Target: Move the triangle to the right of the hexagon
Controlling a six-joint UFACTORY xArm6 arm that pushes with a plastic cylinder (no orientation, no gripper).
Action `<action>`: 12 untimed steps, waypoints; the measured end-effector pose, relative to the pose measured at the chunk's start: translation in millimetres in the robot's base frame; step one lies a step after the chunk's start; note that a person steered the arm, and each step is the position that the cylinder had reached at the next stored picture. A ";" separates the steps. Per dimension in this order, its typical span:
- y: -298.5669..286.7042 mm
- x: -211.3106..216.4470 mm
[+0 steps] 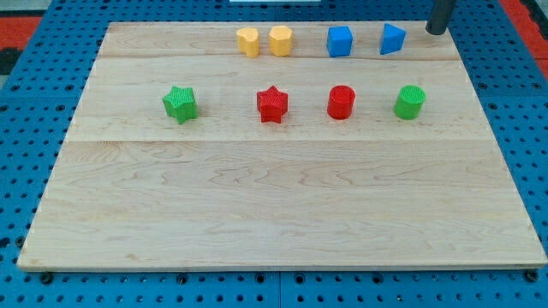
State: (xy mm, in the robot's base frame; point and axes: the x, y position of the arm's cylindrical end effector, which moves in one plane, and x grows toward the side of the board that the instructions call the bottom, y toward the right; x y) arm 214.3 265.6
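Bright, even light from overhead. Pale wooden board [282, 197] evenly lit, grain readable, no glare. Short soft shadows close under the blocks, e.g. red star-shaped block [272, 103]. Focus sharp across the centre; dark rod tip [437, 32] at the view's top slightly soft. Mild perspective narrowing toward the top.

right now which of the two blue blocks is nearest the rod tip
The blue triangle, the rightmost block in the top row. My tip sits just to its right, while the blue cube lies farther to the view's left.
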 end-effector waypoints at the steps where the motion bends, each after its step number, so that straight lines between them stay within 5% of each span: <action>1: 1.4 0.0; 3: 18.0 0.0; 5: 0.2 73.5; 6: -40.5 72.9; 8: 3.4 -7.1; 10: -114.2 28.7; 12: -100.6 51.9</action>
State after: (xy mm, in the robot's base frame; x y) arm 266.2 165.0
